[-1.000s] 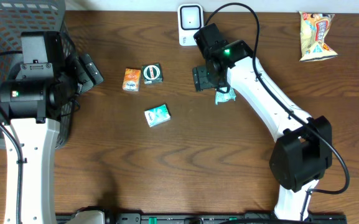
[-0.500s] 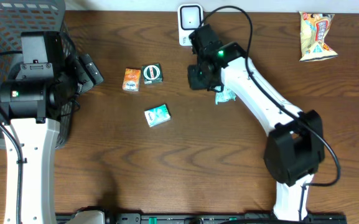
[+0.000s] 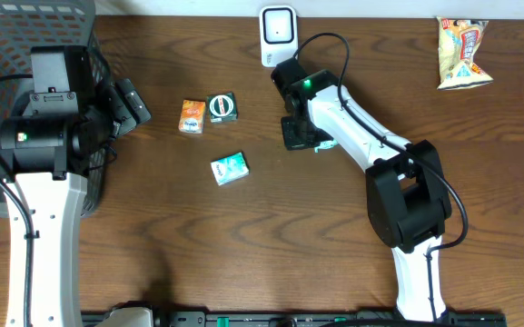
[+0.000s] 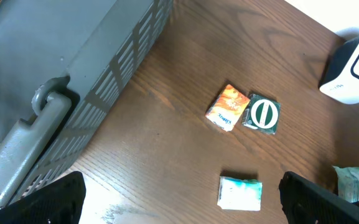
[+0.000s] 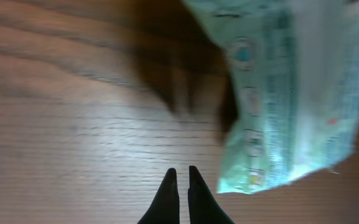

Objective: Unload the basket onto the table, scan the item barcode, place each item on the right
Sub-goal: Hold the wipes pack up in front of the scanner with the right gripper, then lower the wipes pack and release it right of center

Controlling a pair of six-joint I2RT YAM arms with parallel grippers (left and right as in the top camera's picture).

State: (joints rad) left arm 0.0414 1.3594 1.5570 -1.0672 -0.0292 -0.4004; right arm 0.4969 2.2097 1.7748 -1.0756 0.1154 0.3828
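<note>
Wooden bench [image 3: 243,263], viewed from above. Far left: a grey basket [image 3: 7,54], with the left gripper [image 3: 128,104] beside it, its jaws spread wide and holding nothing. Next come an orange packet [image 3: 192,116] just beside a green box [image 3: 222,107], and nearer, a teal-and-white packet [image 3: 230,169]. A white scanner [image 3: 278,34] stands at the far edge. Right of centre, the right gripper [image 3: 296,134] sits low over the wood, fingertips pressed together on nothing. The mint pouch [image 3: 331,142] lies just to its right, ungrasped. Far right: a snack bag [image 3: 462,53].
</note>
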